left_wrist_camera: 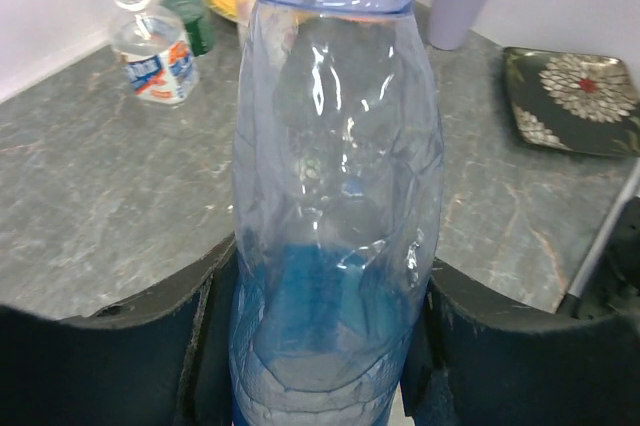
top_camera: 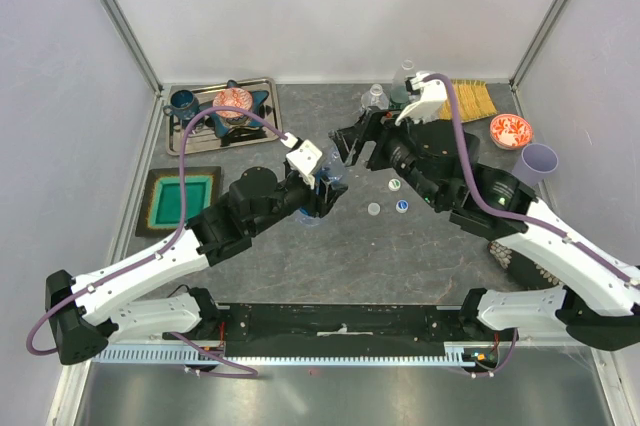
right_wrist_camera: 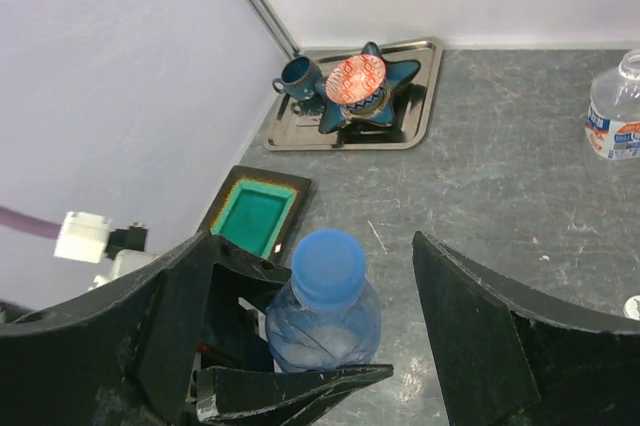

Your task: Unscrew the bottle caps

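A blue-tinted bottle (left_wrist_camera: 335,196) stands between my left gripper's (left_wrist_camera: 332,268) fingers, which are shut on its lower body. Its blue cap (right_wrist_camera: 329,264) is on, seen from above in the right wrist view. My right gripper (right_wrist_camera: 330,318) hangs over it, open, one finger on each side of the cap and neither touching it. From above, the bottle (top_camera: 312,212), left gripper (top_camera: 322,191) and right gripper (top_camera: 345,151) meet mid-table. A clear labelled bottle (left_wrist_camera: 155,46) without a cap and a greenish bottle (left_wrist_camera: 190,21) stand further back. Three bottles (top_camera: 374,98) (top_camera: 405,71) stand near the back wall.
Three loose caps (top_camera: 394,185) (top_camera: 374,209) (top_camera: 402,206) lie right of the grippers. A lilac cup (top_camera: 538,163), a red-white bowl (top_camera: 511,130) and a yellow mat (top_camera: 470,99) sit at the right. A metal tray (top_camera: 200,136) with crockery is back left, a green dish (top_camera: 182,198) at the left.
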{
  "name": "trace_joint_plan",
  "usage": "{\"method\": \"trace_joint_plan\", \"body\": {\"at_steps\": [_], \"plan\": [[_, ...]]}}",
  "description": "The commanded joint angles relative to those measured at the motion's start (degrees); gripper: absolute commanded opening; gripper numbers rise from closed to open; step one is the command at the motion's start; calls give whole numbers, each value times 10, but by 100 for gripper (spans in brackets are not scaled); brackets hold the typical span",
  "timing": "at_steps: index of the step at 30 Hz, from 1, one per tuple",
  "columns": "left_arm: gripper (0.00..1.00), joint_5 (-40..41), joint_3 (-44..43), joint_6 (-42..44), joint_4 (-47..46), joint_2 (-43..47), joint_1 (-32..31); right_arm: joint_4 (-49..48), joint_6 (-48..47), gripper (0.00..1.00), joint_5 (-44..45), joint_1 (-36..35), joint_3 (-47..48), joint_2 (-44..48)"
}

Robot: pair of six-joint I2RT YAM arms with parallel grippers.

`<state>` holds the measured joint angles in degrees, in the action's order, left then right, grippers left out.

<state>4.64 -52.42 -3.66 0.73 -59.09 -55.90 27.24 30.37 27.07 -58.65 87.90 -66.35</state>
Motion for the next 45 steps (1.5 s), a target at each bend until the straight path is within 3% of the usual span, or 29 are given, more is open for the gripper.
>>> {"method": "trace_joint_plan", "body": {"at_steps": [1, 10, 21, 29, 32, 35, 36, 38, 43, 45], "plan": [[53, 98, 0, 36, -37, 8, -9, -4, 25, 86, 23, -1, 16, -25], [53, 99, 7, 36, -37, 20, -14, -19, 23, 79, 29, -1, 9, -48], [53, 92, 14, 46, -37, 21, -14, -31, 14, 59, 28, -1, -5, -58], [53, 94, 11, 46, -38, 20, -15, -33, 21, 52, 19, -1, -26, -53], [53, 92, 11, 45, -38, 20, -14, -34, 19, 43, 19, -1, -30, -49], [53, 87, 13, 45, -39, 21, -14, -37, 14, 25, 23, -1, -35, -42], [53, 79, 14, 45, -38, 23, -14, -39, 10, 12, 22, -1, -38, -39], [52, 50, 16, 45, -38, 31, -14, -43, -7, 0, 18, -1, -44, -29], [48, -46, 12, 42, -31, 55, -11, -62, -88, 0, -71, -1, -49, 6], [48, -163, 3, 22, -23, 64, 10, -65, -142, 0, -127, -1, -43, 24]]}}
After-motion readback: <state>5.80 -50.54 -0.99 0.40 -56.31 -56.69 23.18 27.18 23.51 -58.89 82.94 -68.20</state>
